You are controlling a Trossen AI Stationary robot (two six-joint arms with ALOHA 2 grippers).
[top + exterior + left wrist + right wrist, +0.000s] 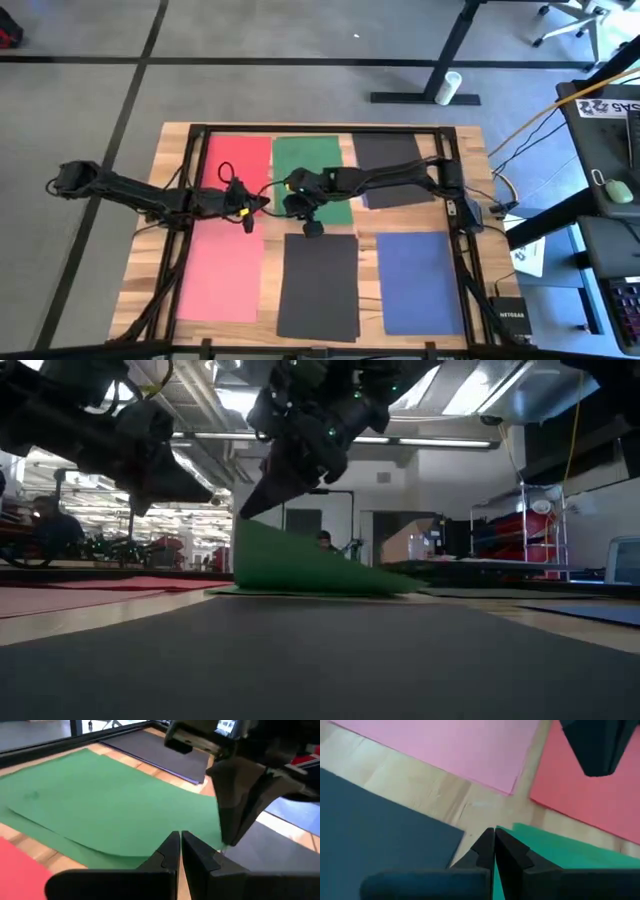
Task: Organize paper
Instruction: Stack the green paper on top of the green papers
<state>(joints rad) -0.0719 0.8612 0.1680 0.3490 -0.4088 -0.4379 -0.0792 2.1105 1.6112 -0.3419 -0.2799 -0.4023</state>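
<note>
Sheets of paper lie in six places on the wooden table, in two rows of three. The near row holds a pink sheet at seven o'clock, a dark grey sheet at six and a blue sheet at five. The far row holds a red sheet at eleven o'clock, two overlapping green sheets at twelve and a second dark grey sheet at one.

Strips of bare wood separate the near sheets, and a black frame runs along the table's far edge and down its sides. The near left corner of the upper green sheet is raised off the table, rising to a peak in the low view while its far end lies flat.

The right arm stretches from three o'clock toward the centre; the right hand is clenched on that raised corner of the green sheet. The left arm reaches in from nine o'clock, low over the wood. The left hand hangs just beside the right one, fingers pressed together and grasping nothing, tips to the left of the green paper.
</note>
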